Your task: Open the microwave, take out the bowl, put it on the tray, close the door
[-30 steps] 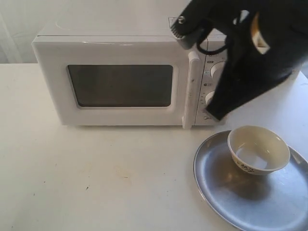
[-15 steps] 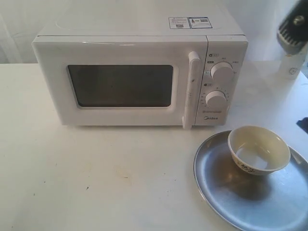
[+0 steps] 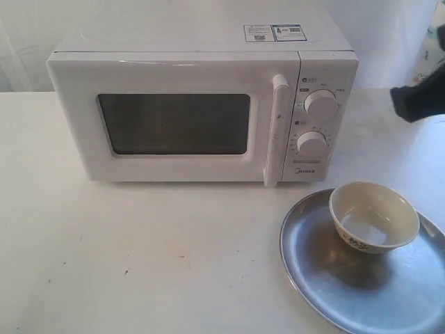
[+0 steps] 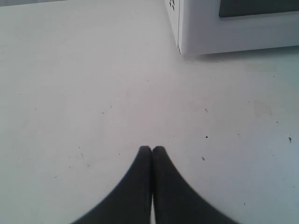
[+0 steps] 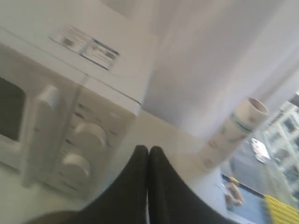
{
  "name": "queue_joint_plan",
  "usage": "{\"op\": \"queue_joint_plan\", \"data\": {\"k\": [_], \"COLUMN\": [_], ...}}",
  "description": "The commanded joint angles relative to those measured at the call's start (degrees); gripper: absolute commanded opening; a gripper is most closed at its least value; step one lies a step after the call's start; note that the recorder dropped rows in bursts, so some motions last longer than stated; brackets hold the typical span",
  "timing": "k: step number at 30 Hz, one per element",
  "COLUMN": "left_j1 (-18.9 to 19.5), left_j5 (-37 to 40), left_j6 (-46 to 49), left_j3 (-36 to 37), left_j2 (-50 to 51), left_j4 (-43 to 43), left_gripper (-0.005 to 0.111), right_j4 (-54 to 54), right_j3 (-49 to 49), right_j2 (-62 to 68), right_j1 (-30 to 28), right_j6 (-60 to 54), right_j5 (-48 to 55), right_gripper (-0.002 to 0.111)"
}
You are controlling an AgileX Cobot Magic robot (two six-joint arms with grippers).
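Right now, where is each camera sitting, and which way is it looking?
Exterior view: in front, above the table, facing the microwave, its door and the bowl on the tray; a dark bit of the right arm shows.
Left wrist view: on the left arm, low over the table, facing the microwave's corner; the shut left pincer shows.
Right wrist view: on the right arm, tilted, blurry, facing the dials; the shut right pincer shows.
Shared: all see the microwave.

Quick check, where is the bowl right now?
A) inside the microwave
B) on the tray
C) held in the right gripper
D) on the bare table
B: the bowl sits upright on the tray, in front of the shut door.
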Motion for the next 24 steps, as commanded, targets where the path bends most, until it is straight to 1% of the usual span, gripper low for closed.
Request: {"op": "queue_joint_plan", "data": {"k": [1, 4, 8, 24], "left_j1": [-0.27, -0.27, -0.27, -0.27], "left_j5": [0.17, 0.17, 0.17, 0.17], "left_j6": [0.00, 0.00, 0.00, 0.00], "left_j3": [-0.16, -0.16, -0.16, -0.16], "left_j2": [-0.12, -0.12, -0.12, -0.12], "left_j4": [-0.48, -0.48, -0.48, -0.38], "left_gripper": [0.000, 0.000, 0.000, 0.000], "right_j4": [-1.04, -1.04, -1.04, -1.04], "right_j3": [0.35, 0.35, 0.35, 0.35], "right_j2": [-0.07, -0.07, -0.07, -0.07], "right_j1": [-0.20, -0.20, -0.10, -0.10], "right_j6": [2.60, 2.60, 2.60, 2.60], "right_j5": [-10.36, -14.35, -16.14, -16.25], "right_gripper": [0.000, 0.000, 0.000, 0.000]}}
